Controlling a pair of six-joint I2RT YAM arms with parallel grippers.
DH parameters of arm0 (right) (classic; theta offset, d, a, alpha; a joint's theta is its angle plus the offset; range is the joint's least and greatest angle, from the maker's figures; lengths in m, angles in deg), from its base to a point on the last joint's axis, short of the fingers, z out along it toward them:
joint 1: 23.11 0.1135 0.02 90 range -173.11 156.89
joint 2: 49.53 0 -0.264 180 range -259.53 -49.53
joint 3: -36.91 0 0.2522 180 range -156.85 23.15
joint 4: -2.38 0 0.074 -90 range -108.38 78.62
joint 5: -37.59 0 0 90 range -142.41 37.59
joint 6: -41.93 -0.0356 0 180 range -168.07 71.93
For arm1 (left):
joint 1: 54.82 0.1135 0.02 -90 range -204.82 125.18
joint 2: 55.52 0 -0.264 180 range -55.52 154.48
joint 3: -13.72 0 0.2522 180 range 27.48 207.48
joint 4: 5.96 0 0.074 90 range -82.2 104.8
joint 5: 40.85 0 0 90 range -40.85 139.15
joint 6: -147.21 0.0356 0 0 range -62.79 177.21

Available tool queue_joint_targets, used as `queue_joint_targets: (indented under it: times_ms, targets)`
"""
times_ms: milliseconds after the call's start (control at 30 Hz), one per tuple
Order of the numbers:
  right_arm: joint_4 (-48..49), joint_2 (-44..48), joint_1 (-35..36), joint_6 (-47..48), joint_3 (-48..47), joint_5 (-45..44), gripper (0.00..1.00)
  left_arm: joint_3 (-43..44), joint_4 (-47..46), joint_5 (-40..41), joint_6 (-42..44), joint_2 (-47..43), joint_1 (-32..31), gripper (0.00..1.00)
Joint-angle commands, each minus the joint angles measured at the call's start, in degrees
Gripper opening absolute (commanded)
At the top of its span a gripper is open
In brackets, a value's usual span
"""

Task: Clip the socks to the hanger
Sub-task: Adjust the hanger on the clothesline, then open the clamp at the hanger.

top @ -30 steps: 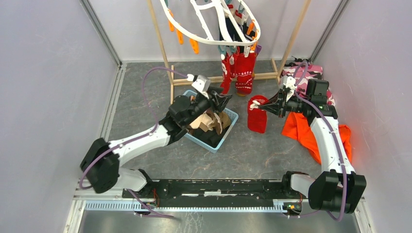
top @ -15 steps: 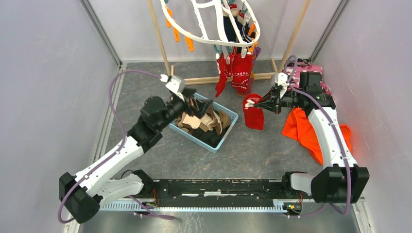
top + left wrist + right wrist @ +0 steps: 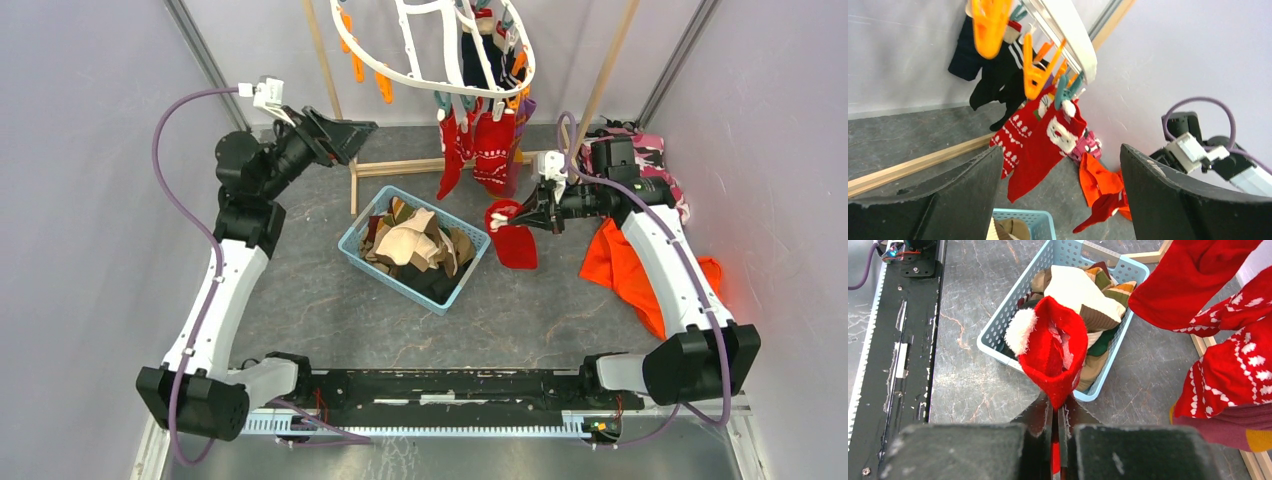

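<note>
Holding a red Santa sock by its edge, the right gripper had its jaws clamped on it just beside the blue basket of loose socks, below the white hanger where several different socks hung clipped. Left gripper hovered up high, jaws wide apart, empty.

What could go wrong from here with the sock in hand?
The right gripper pinches only a thin edge of the red sock, so it may slip out. The open left gripper sits close to the wooden pole and hanger; a bump could set the hanger swinging.
</note>
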Motion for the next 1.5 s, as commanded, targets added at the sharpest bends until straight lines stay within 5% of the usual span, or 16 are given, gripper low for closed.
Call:
queue_joint_targets:
  times_ms: [0,267,533,967,1133,1300,1467]
  targets:
    - [3.0,0.4,1.4,-2.1,-3.3,-1.0,0.00,4.6,-3.0,-6.9,-7.0,2.2,3.9,0.91]
    - [3.3,-2.8,4.5,-3.3,-7.0,-0.8,0.00,6.9,-6.4,-10.1,-8.8,5.6,5.7,0.88]
    - [-8.8,-6.0,5.9,9.3,-15.8,-3.0,0.00,4.6,-8.6,-11.0,-7.2,3.7,5.7,0.86]
    - [4.6,-5.8,21.8,5.1,-15.9,-5.5,0.00,-12.2,-39.8,-34.1,-7.4,-2.8,5.5,0.92]
    - [5.3,-8.4,27.2,3.7,-17.2,-5.7,0.00,-14.1,-31.9,-34.8,-4.6,-6.4,2.4,0.91]
    - [3.2,-11.7,30.4,1.9,-19.9,-4.9,0.00,-11.8,-7.5,-31.0,12.1,-9.3,-3.6,0.91]
    - [-0.6,-13.7,33.0,3.1,-21.8,-5.8,0.00,-9.1,6.6,-26.5,20.5,-8.9,-8.7,0.90]
